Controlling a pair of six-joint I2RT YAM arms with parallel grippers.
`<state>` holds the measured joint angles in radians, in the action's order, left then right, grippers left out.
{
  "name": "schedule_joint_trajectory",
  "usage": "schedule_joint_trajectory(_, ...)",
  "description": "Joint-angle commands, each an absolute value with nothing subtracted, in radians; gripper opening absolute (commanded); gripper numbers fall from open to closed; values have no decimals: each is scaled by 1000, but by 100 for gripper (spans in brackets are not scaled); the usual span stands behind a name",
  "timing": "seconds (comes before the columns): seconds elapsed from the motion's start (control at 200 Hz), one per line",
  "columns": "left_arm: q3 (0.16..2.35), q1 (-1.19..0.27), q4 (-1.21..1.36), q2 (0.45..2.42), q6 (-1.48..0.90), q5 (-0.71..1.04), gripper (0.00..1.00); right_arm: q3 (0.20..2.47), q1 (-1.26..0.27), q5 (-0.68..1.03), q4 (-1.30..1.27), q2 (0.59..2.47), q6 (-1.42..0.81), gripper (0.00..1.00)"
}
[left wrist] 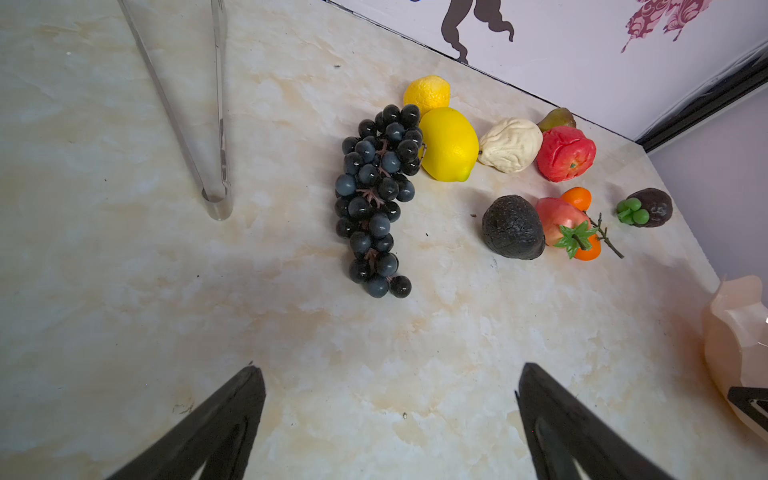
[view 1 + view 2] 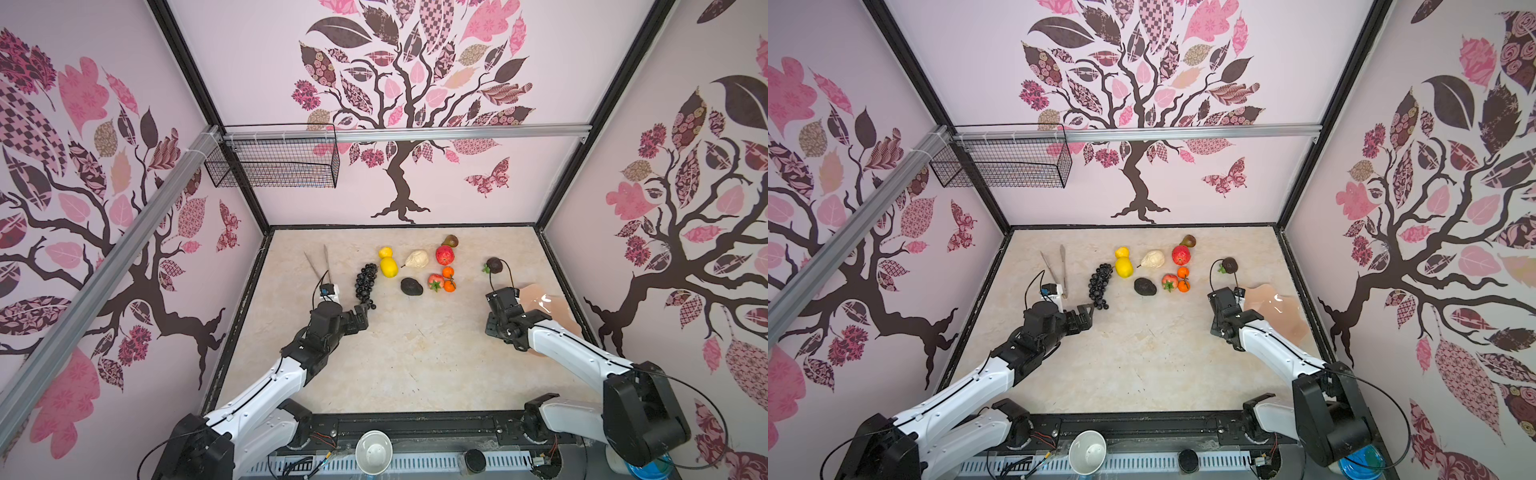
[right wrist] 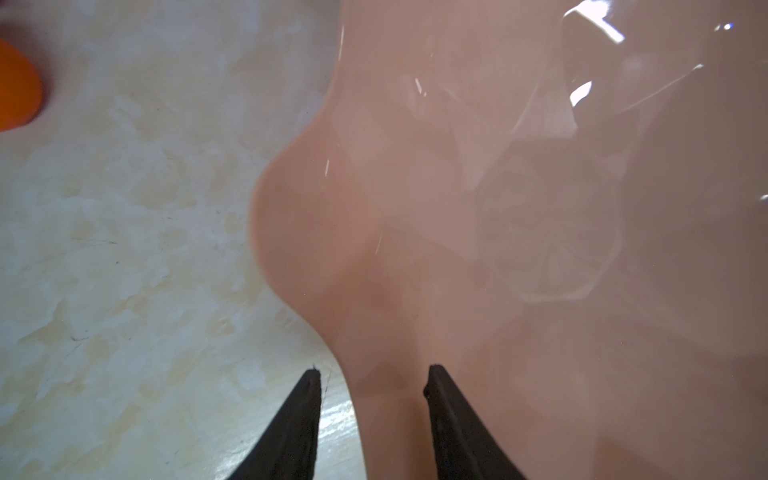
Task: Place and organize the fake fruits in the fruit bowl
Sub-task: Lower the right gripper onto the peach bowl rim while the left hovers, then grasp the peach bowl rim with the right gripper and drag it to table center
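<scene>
my left fingers [image 1: 216, 428] spread by the grapes [image 1: 376, 199]: light, floppy, i'd grab mid-bunch. right fingers [image 3: 291, 428] straddle the slick bowl [image 3: 291, 216] rim; pinch unclear.

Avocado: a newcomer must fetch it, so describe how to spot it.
On the marble table, find the fruits near the back wall. The avocado lies at their front, right of the grapes. It alone is a dark, wrinkled egg shape without green leaves.
</scene>
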<state>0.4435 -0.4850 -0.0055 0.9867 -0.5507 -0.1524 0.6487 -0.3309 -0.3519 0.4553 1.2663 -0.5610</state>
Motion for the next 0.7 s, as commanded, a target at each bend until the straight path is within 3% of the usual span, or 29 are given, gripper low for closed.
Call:
schedule_joint_trajectory(0.0,437,-488,16,990,-552,-148,98,709,-333,-407,431,1333,-568,45)
schedule_joint_trajectory(0.305,436,-489,14,986,-553,-149,98,769,-334,-484,414,1440,-551,38)
schedule_joint_trajectory(0.695,440,-489,16,996,-553,-145,98,784,-338,-492,407,1461,-522,14)
